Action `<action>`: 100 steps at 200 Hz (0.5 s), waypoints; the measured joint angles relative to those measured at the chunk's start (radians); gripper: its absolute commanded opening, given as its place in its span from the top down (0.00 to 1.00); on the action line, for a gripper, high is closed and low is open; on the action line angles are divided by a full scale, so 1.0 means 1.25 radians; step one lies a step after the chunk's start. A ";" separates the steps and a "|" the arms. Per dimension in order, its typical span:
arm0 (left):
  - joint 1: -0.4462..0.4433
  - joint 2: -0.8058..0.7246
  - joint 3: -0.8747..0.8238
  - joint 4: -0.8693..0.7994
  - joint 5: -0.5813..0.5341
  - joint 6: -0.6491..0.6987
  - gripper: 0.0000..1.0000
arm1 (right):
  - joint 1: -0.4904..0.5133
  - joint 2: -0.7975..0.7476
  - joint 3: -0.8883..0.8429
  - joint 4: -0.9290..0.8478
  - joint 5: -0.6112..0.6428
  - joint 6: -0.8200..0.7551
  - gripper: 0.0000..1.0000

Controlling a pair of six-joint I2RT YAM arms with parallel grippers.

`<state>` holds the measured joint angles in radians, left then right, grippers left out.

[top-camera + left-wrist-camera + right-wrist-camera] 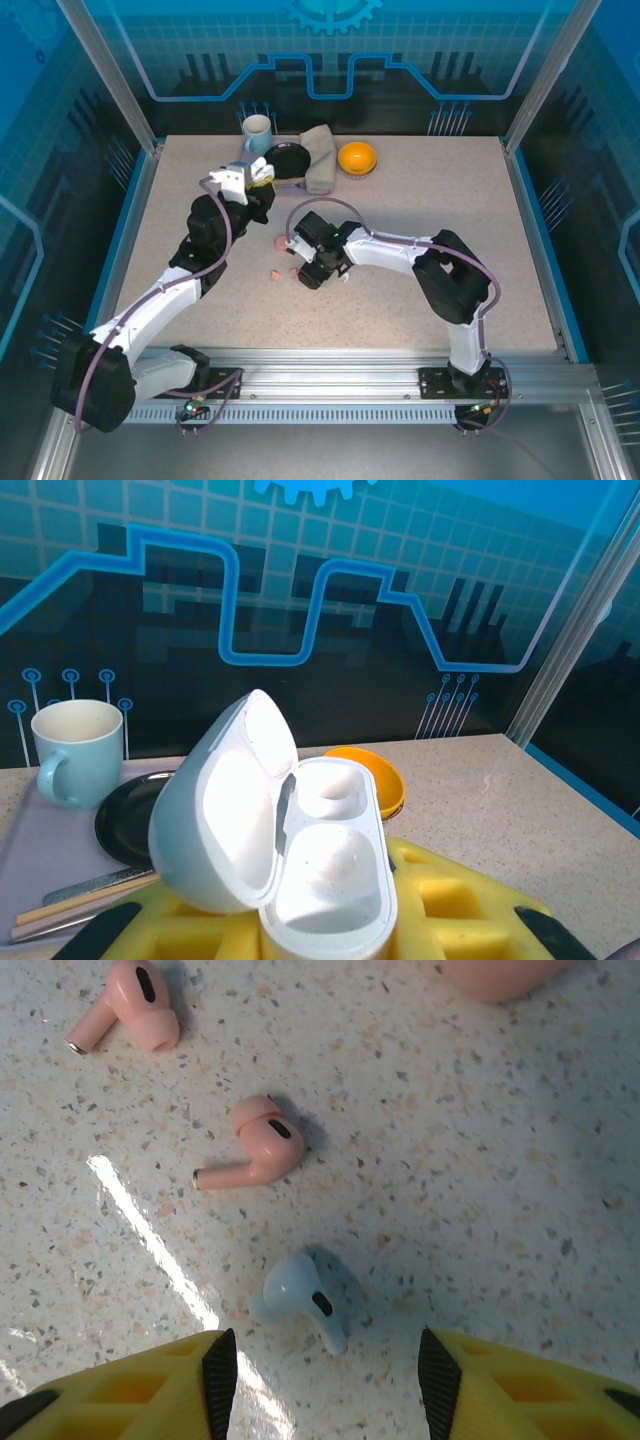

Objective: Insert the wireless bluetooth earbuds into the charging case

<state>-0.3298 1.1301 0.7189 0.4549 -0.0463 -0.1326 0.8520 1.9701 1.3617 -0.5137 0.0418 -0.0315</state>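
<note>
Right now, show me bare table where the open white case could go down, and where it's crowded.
Widest bare patch: far-right quarter of the table, between the orange bowl, the right arm and the right edge. Crowded: the back edge around mug and black plate, and the centre around the earbuds.

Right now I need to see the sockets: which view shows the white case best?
Left wrist: the case is close up, lid open, both sockets facing the camera. Top external shows it small, in the left gripper.
</note>
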 measured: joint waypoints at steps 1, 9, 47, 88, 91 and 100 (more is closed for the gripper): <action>0.000 0.000 0.000 0.000 0.000 0.000 1.00 | 0.000 0.002 0.002 -0.001 -0.001 -0.002 0.46; 0.001 -0.001 0.001 -0.003 0.000 0.000 1.00 | 0.000 0.011 0.008 -0.001 -0.005 -0.013 0.46; 0.013 -0.003 0.002 -0.014 0.001 0.000 1.00 | 0.000 0.038 0.023 -0.003 -0.032 -0.048 0.46; 0.018 -0.005 0.002 -0.017 0.001 0.000 1.00 | -0.003 0.068 0.040 -0.005 -0.042 -0.065 0.50; 0.018 -0.005 0.002 -0.017 0.001 0.000 1.00 | -0.004 0.068 0.042 -0.007 -0.044 -0.066 0.50; 0.018 -0.005 0.002 -0.020 0.001 0.000 1.00 | -0.006 0.068 0.043 -0.006 -0.046 -0.066 0.53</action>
<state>-0.3073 1.1244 0.7216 0.4301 -0.0448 -0.1329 0.8440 2.0556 1.4158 -0.5213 -0.0162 -0.1139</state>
